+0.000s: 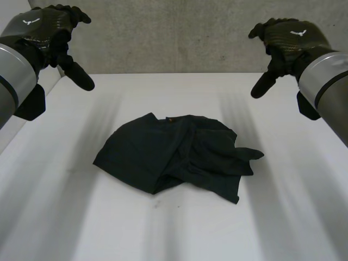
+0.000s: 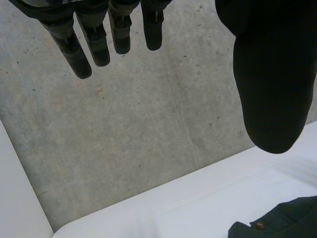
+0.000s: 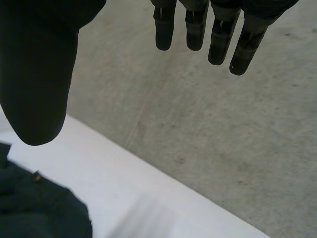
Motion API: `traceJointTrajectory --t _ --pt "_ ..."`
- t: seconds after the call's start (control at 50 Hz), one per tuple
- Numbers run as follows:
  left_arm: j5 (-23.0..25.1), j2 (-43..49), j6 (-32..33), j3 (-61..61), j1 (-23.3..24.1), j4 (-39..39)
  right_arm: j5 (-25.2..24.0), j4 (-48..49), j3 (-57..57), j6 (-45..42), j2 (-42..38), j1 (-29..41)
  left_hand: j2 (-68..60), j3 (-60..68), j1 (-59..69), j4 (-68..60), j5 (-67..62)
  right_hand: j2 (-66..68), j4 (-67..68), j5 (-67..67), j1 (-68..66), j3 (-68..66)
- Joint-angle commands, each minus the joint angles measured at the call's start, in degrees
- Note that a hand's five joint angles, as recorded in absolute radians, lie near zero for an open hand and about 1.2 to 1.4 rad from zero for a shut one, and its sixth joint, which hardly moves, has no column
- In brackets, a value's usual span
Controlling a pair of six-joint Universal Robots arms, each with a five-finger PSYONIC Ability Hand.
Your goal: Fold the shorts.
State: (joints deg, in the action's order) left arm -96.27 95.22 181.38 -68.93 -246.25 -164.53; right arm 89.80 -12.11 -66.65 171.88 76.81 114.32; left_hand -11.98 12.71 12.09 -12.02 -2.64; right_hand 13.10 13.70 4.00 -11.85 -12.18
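A: Left hand (image 1: 46,30) and right hand (image 1: 291,38): how are they held?
B: Both are held released, fingers straight, raised well apart from the shorts (image 1: 174,155), one each side.
A: And handling?
B: Surface (image 1: 65,217) is seen all round the crumpled shorts. Limp, light cloth is expected; the waistband (image 1: 187,119) by the button (image 2: 257,225) is judged the best hold.

The crumpled dark shorts (image 1: 174,155) are soft, matt cloth with a small brown button (image 2: 258,225); the white tabletop (image 1: 283,217) is smooth with a faint sheen. The grey concrete wall (image 1: 174,38) is rough and speckled. The black left hand (image 1: 46,27) and right hand (image 1: 291,35) have glossy woven-carbon backs and matt fingers (image 2: 94,47).
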Motion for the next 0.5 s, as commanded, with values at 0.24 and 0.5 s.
traceJointTrajectory --t 0.24,0.5 --pt "0.47 20.26 16.37 -0.51 0.25 -7.21 -5.51 -4.42 -1.91 -21.51 -17.90 2.93 1.98 -2.71 -2.09 2.02 2.64 -3.10 -3.70 -4.00 1.85 2.18" --pt "0.38 31.78 19.27 1.60 0.42 -4.75 -3.50 6.13 -1.38 -19.83 -26.98 2.84 -23.09 22.35 22.97 -23.04 -22.42 66.90 66.30 66.00 -68.15 -67.82"
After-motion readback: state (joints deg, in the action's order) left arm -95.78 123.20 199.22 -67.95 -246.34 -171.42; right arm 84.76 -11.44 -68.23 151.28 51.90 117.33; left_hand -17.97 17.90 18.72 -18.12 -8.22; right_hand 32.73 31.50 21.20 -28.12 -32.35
